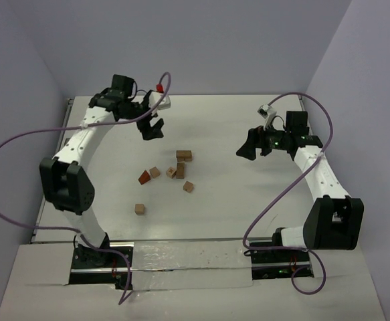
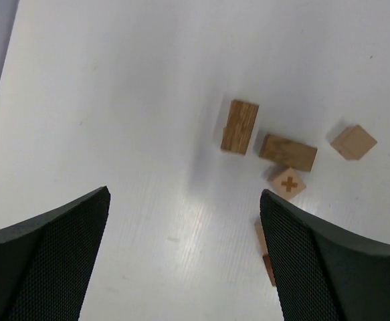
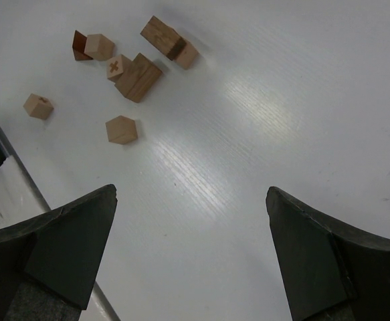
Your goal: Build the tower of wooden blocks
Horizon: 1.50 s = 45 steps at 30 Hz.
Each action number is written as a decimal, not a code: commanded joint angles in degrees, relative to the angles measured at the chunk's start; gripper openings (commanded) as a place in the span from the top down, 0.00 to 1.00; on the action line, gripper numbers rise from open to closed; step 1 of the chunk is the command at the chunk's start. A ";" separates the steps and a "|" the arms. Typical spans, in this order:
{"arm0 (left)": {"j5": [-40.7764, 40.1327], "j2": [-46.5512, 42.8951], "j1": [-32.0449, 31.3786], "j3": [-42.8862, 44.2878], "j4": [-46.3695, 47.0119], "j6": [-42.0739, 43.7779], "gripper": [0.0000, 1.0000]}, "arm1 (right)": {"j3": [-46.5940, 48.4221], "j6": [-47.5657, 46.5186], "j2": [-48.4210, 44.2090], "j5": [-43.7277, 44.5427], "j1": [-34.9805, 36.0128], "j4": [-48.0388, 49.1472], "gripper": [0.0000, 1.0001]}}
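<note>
while the wood blocks [image 1: 180, 170] lie scattered and mostly unstacked at the middle of the table [image 1: 248, 200], left gripper [image 1: 151, 128], wide open and empty, hangs nearer, beyond and left of them; right gripper [image 1: 248, 148], equally wide and empty, farther right.

The wooden blocks [image 3: 138, 77] look matt, grained — the table [image 3: 281, 100] smooth, faintly glossy — the fingers [image 2: 54, 261] mesh-textured.

White table [image 1: 248, 221] in a corner, pale lavender walls [image 1: 235, 40] behind and both sides, even light.
</note>
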 commanded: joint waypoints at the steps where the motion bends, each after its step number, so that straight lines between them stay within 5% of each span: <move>1: -3.62 -3.14 2.99 -11.88 5.79 -4.48 0.22 | -1.27 0.96 -2.63 2.58 3.10 3.22 0.00; 5: -8.77 -4.27 3.18 -19.58 9.02 -8.99 0.34 | -1.99 2.34 -2.45 3.97 5.48 4.49 0.00; 15: -11.29 -5.85 1.72 -29.39 15.47 -12.74 0.33 | -3.30 3.34 -1.52 6.02 7.06 5.17 0.00; 37: -10.96 0.53 -3.78 -28.06 8.45 -8.84 0.31 | -3.85 2.02 -1.13 6.98 7.15 4.81 0.00; 45: -14.22 0.69 -3.85 -28.85 8.56 -7.24 0.46 | -3.28 1.84 -0.66 6.96 7.06 4.73 0.00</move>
